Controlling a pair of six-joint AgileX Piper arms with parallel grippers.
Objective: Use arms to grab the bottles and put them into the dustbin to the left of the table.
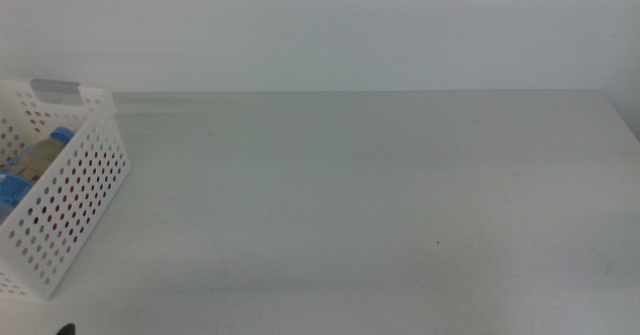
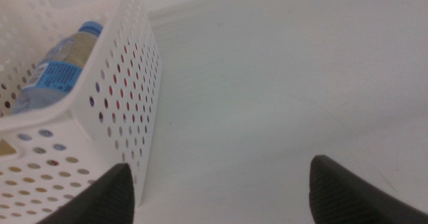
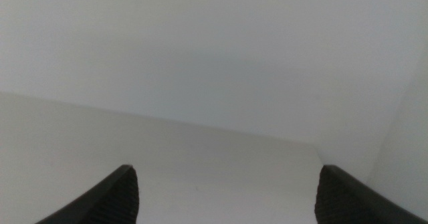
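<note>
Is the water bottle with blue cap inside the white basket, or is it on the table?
Inside. The water bottle lies on its side within the basket, seen over the rim and through the holes.

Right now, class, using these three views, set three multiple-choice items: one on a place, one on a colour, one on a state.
1. Where does the dustbin stand?
A. left end of the table
B. right end
C. centre

2. What colour is the cap of the water bottle inside it?
A. red
B. blue
C. black

3. How do the left gripper jaws stand?
A. shut on a bottle
B. shut, empty
C. open, empty

Answers: 1 A, the middle view shows it at the left edge; 2 B, blue cap seen over the rim; 3 C, jaws wide apart over bare table.
</note>
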